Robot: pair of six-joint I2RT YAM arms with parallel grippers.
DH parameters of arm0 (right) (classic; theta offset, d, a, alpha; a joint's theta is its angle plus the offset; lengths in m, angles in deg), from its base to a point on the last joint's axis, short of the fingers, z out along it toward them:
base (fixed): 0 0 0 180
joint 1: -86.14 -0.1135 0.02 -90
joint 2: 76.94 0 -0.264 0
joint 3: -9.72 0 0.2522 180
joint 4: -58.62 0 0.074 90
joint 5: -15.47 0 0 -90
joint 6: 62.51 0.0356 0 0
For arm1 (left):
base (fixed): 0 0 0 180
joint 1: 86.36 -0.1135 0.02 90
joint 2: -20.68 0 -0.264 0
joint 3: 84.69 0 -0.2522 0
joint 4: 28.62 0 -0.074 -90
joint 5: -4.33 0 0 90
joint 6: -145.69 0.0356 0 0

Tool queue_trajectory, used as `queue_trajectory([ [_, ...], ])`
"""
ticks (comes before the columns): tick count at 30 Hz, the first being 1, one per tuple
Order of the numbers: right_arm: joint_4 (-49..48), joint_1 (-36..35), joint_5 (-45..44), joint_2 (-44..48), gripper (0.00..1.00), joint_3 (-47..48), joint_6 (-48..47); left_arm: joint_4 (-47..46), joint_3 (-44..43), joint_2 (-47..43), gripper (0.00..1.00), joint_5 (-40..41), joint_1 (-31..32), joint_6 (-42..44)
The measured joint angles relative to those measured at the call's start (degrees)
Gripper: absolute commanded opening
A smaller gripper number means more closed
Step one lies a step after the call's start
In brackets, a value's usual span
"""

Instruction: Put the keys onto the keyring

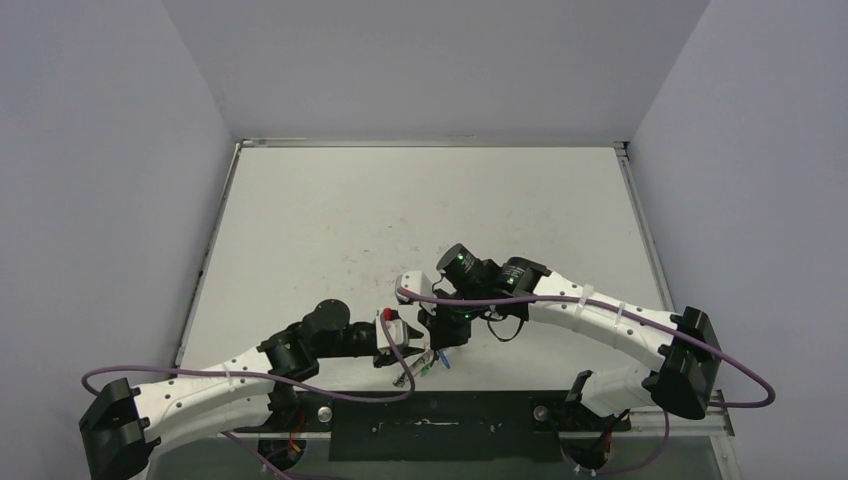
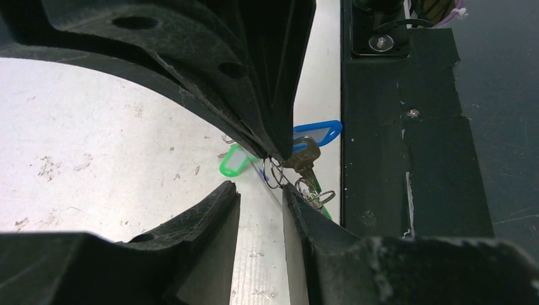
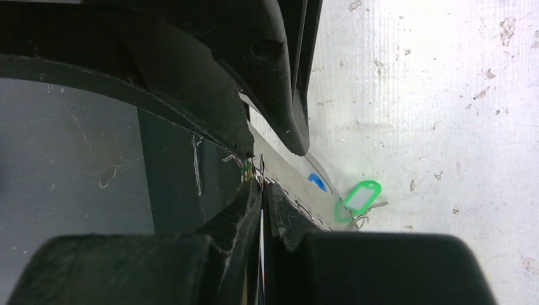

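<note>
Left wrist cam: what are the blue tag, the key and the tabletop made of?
Blue tag: likely moulded plastic, with saturated colour and a soft sheen.
Key: metal, dull silvery-tan with glints.
Table: white and matte, maybe laminate or painted board; it looks scuffed and speckled.

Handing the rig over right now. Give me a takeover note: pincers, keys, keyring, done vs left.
Left pincer: open, holding nothing, tips close to the keys.
Right pincer: shut on thin wire, apparently the keyring.
Keys: the blue key and the green keys are bunched together on the keyring, hanging above the table between both pincers.
Done: can't tell which keys are threaded, because the wires overlap.
Left: check each key, then thread the rest.
</note>
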State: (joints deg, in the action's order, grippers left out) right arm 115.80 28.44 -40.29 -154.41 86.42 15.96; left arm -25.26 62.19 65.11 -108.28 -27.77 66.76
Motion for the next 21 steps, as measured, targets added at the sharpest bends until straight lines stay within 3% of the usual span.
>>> queue_trajectory([
  [9,-0.04,-0.15,0.0,0.0,0.0,0.0,0.09,-2.93,0.02,1.29,0.28,-2.21,0.2,-0.39],
  [13,-0.04,-0.15,0.02,0.0,0.0,0.0,0.17,-4.42,0.02,2.78,0.19,-2.58,0.2,-0.79],
  [17,-0.04,-0.15,-0.15,0.0,0.0,0.0,0.17,-5.29,0.02,4.04,0.01,-2.95,0.22,-1.18],
  [21,0.15,-0.15,-0.44,0.0,0.0,0.0,0.15,-5.33,0.02,4.2,0.0,-2.95,0.24,-1.42],
])
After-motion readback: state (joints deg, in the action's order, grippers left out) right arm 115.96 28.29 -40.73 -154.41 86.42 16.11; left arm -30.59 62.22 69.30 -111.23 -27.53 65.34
